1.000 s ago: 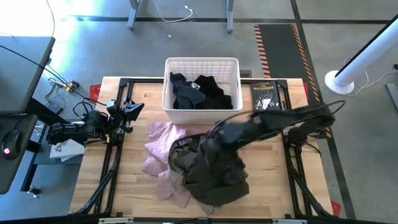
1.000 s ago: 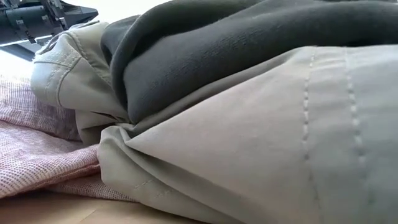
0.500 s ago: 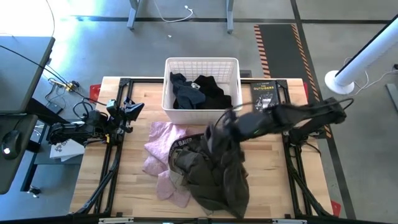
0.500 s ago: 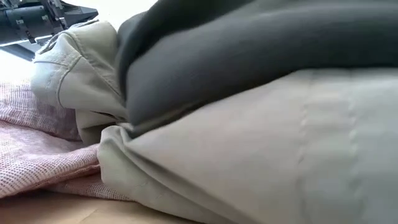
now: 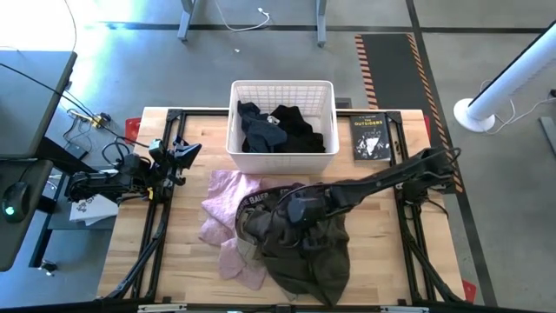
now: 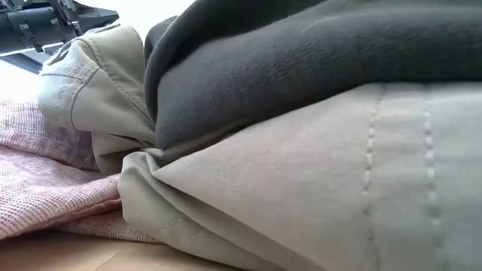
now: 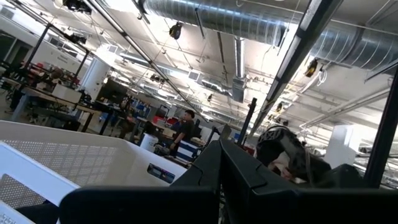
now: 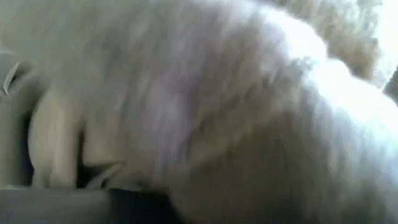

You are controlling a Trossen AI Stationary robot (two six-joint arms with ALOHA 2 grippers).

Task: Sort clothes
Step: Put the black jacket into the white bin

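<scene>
Right gripper [image 5: 294, 209], fingers hidden, presses into the olive-brown garment [image 5: 304, 248], heaped over khaki trousers [image 5: 254, 217] running toward the table's near edge; pink garment [image 5: 224, 209] alongside, basket [image 5: 282, 89] behind.

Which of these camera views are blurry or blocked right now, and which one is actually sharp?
Right wrist view: smeared and out of focus, pressed close against pale fabric. Low view: nearly filled by the khaki trousers and olive-brown garment, in close-up but with readable stitching. Left wrist view: sharp on the room's ceiling lights, its own gripper a dark silhouette. High view: sharp and evenly lit across the table.
</scene>
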